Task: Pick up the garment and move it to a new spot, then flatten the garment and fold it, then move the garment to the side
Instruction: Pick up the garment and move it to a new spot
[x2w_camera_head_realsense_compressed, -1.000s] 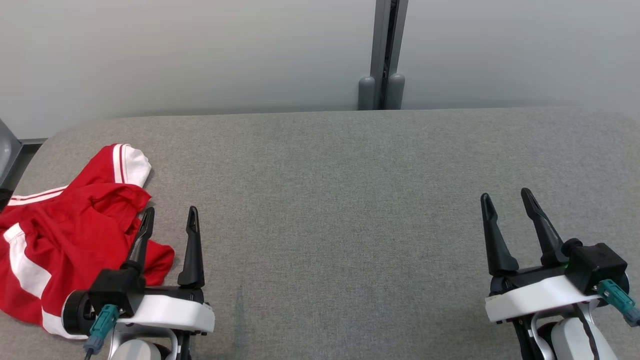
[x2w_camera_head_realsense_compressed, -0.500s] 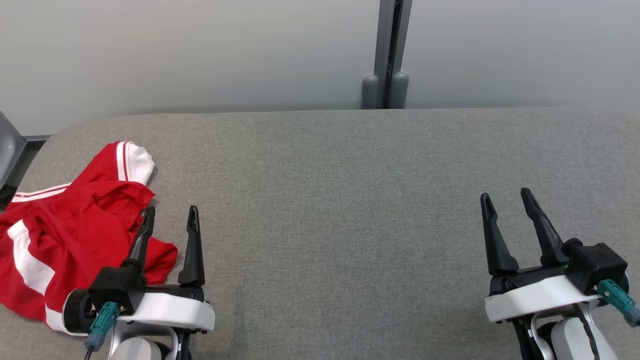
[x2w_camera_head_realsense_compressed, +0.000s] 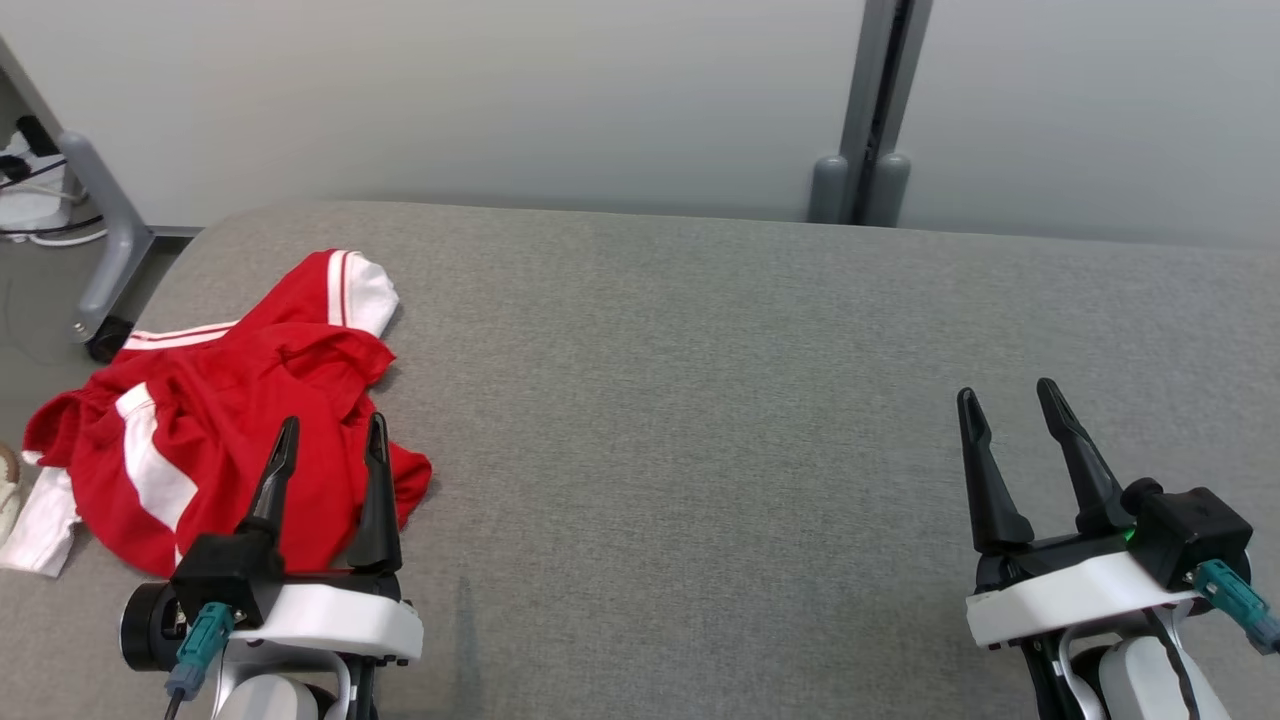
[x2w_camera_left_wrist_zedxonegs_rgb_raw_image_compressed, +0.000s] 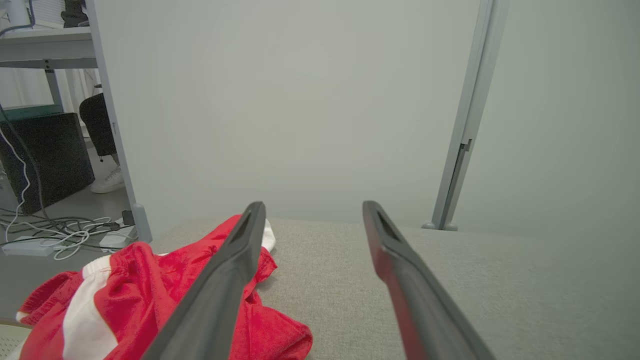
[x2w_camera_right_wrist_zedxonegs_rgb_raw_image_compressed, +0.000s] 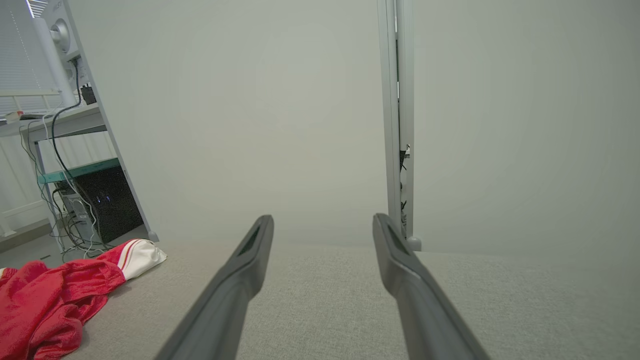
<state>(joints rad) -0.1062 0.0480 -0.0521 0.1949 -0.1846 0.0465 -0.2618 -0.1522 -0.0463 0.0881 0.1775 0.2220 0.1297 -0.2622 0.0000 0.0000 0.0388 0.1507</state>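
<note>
A crumpled red garment (x2w_camera_head_realsense_compressed: 230, 420) with white stripes and cuffs lies at the left end of the grey table (x2w_camera_head_realsense_compressed: 700, 400), one white cuff hanging over the left edge. My left gripper (x2w_camera_head_realsense_compressed: 332, 430) stands open at the lower left, its fingers over the garment's right part, with nothing between them. From the left wrist, the garment (x2w_camera_left_wrist_zedxonegs_rgb_raw_image_compressed: 130, 295) sits low and left of the open left gripper (x2w_camera_left_wrist_zedxonegs_rgb_raw_image_compressed: 310, 210). My right gripper (x2w_camera_head_realsense_compressed: 1002, 395) stands open at the lower right over bare table. The right wrist view has the garment (x2w_camera_right_wrist_zedxonegs_rgb_raw_image_compressed: 55, 300) far left of the open right gripper (x2w_camera_right_wrist_zedxonegs_rgb_raw_image_compressed: 322, 220).
A pale partition wall (x2w_camera_head_realsense_compressed: 500, 90) with a grey post (x2w_camera_head_realsense_compressed: 870, 110) runs behind the table. A grey frame leg (x2w_camera_head_realsense_compressed: 100, 230) and cables stand on the floor past the table's left corner. A dark computer case (x2w_camera_right_wrist_zedxonegs_rgb_raw_image_compressed: 110, 205) sits under a desk beyond.
The head camera has turned left, so the whole scene shifted right and more of the floor past the table's left corner came into view. The left gripper's fingers now lie over the garment. Both grippers stay open.
</note>
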